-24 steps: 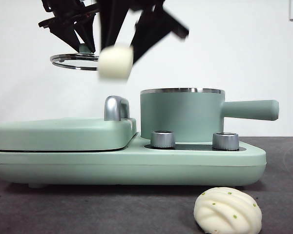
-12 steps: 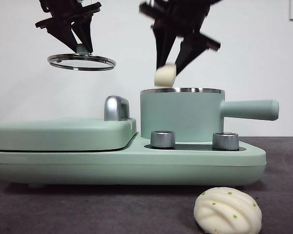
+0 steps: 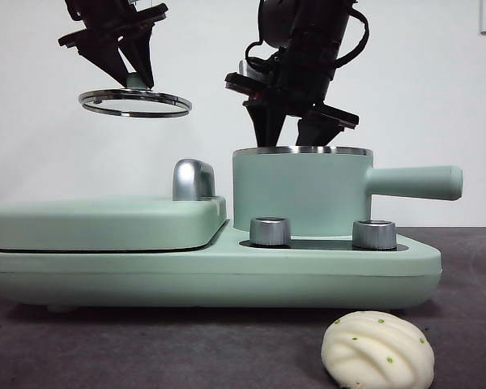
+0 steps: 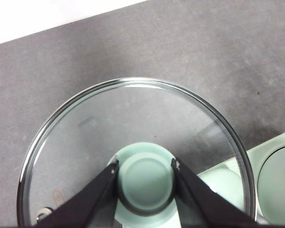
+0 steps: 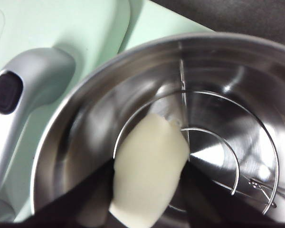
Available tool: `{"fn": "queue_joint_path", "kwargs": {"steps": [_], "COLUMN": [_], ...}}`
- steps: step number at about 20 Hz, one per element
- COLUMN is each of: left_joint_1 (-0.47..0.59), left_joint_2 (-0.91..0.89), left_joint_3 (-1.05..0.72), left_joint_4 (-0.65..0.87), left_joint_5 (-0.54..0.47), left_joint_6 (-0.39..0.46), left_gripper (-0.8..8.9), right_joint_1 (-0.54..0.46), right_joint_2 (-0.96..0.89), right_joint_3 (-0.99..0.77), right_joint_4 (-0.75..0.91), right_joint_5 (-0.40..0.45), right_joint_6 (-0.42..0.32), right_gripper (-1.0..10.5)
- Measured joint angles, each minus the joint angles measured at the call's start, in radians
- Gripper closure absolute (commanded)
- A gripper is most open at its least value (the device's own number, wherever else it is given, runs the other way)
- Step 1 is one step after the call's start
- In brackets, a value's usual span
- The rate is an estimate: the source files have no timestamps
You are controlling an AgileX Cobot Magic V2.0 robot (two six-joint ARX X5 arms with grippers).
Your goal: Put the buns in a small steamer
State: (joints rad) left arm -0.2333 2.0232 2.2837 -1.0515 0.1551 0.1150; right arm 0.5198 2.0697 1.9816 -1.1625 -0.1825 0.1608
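Observation:
The small steamer (image 3: 301, 194) stands lidless on the right of the mint-green base. My right gripper (image 3: 287, 134) reaches down into its mouth. In the right wrist view this gripper (image 5: 148, 176) is opening around the smooth cream bun (image 5: 149, 166), inside the steel pot wall (image 5: 85, 123) and above a wire rack (image 5: 218, 142). The pot hides that bun in the front view. The pleated white bun (image 3: 377, 350) with green specks lies on the dark table in front of the base. My left gripper (image 4: 145, 175) is shut on the green knob of the glass lid (image 3: 134, 103), held high at the left.
A flat mint-green griddle cover (image 3: 105, 223) with a chrome handle (image 3: 193, 179) fills the left of the base. Two steel knobs (image 3: 270, 231) sit in front of the pot. The pot's long handle (image 3: 413, 182) sticks out to the right.
My right gripper has carried the smooth bun rightward and down, from left of the pot to inside its rim. The left gripper and lid have barely moved.

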Motion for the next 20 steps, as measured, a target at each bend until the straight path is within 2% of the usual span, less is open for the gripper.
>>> {"fn": "queue_joint_path", "kwargs": {"steps": [4, 15, 20], "left_joint_1": [0.000, 0.005, 0.005], "left_joint_2": [0.000, 0.000, 0.000], "left_joint_3": [0.000, 0.000, 0.000], "left_joint_4": [0.000, 0.000, 0.000], "left_joint_5": [0.000, 0.000, 0.000], "left_joint_6": [0.000, 0.000, 0.000], "left_gripper": [6.99, 6.99, 6.99], "right_joint_1": [0.000, -0.011, -0.026], "right_joint_2": [0.000, -0.006, -0.153], "right_joint_3": [0.000, 0.000, 0.001], "right_joint_4": [0.000, 0.000, -0.061], "right_joint_5": [0.000, 0.000, 0.027], "right_joint_6": [0.000, 0.000, -0.006], "right_gripper": [5.4, 5.1, 5.1]}}
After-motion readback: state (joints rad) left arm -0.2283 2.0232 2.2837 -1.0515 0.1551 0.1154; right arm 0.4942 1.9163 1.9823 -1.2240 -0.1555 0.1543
